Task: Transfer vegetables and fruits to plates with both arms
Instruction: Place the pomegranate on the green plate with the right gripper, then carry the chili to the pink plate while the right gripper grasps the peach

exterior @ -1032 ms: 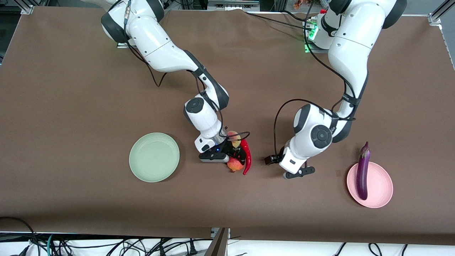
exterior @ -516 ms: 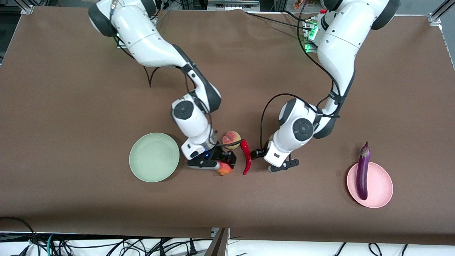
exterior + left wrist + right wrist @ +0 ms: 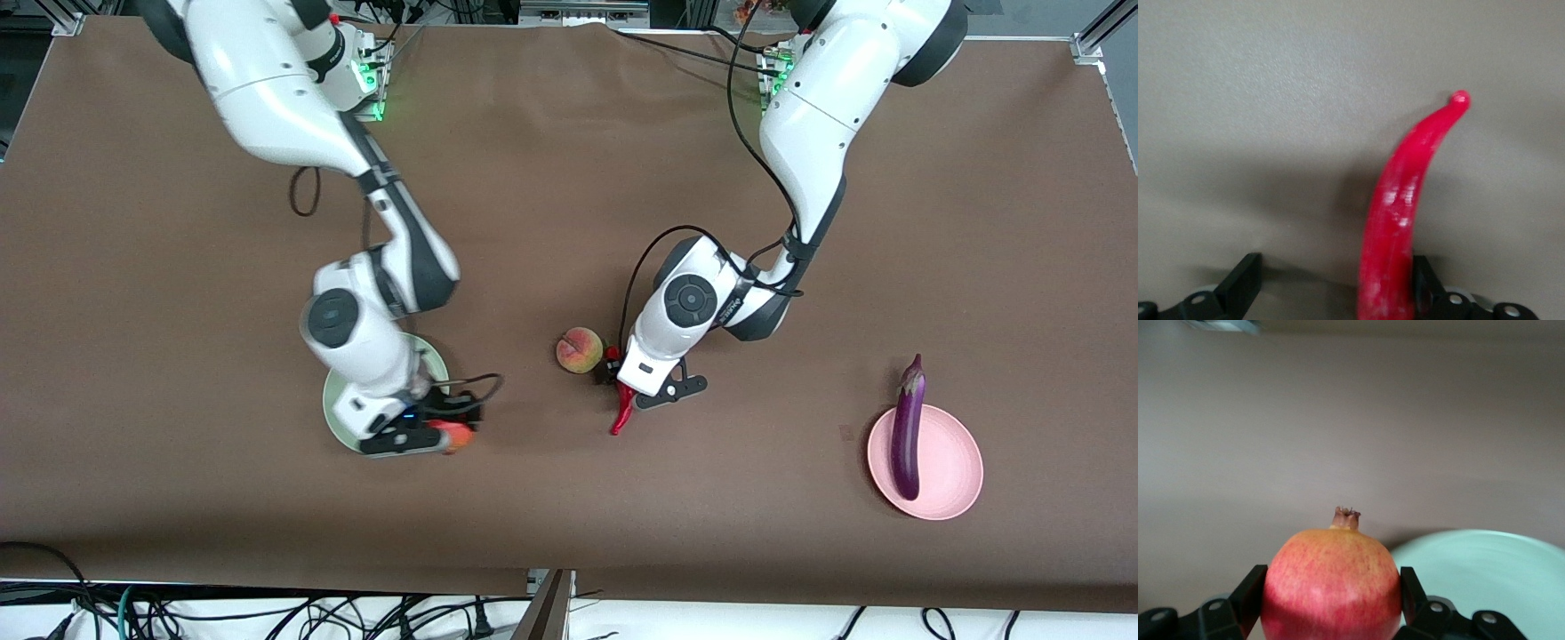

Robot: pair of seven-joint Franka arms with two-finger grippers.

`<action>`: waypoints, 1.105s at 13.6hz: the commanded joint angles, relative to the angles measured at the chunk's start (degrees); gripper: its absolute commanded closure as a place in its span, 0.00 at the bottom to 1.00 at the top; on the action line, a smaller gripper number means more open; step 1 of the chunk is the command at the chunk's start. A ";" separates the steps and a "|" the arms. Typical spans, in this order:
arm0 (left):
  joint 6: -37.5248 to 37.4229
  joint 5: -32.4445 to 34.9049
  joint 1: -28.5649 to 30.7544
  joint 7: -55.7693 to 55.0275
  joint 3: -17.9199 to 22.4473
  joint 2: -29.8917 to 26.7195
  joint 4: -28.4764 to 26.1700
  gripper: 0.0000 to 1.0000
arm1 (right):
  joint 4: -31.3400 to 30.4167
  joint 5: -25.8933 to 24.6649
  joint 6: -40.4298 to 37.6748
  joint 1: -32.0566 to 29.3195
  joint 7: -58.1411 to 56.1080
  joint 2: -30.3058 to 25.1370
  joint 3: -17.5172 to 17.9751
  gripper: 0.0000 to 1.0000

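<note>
My right gripper (image 3: pixel 447 436) is shut on the red pomegranate (image 3: pixel 457 436) and holds it over the edge of the mint green plate (image 3: pixel 334 414). In the right wrist view the pomegranate (image 3: pixel 1331 583) sits between both fingers with its crown up, and the plate (image 3: pixel 1485 573) lies beside it. My left gripper (image 3: pixel 622 389) is open, low over the red chili pepper (image 3: pixel 620 418). In the left wrist view the chili (image 3: pixel 1405 213) lies against one finger (image 3: pixel 1426 293), the other finger stands apart. The peach (image 3: pixel 580 349) lies on the table beside the left gripper. The purple eggplant (image 3: pixel 908 427) lies on the pink plate (image 3: pixel 956 467).
The brown table cloth (image 3: pixel 178 267) covers the whole table. Cables hang below the table edge nearest the front camera (image 3: pixel 267 613). The left arm's black cable (image 3: pixel 658 249) loops above the peach.
My right gripper has carried the pomegranate away from the chili and peach to the green plate's edge. My left gripper has moved toward the right arm's end, over the chili.
</note>
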 commanded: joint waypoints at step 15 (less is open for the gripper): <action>-13.63 3.00 16.71 32.88 2.18 -8.31 0.67 1.00 | -8.12 1.10 11.66 20.85 52.09 -2.17 0.90 0.00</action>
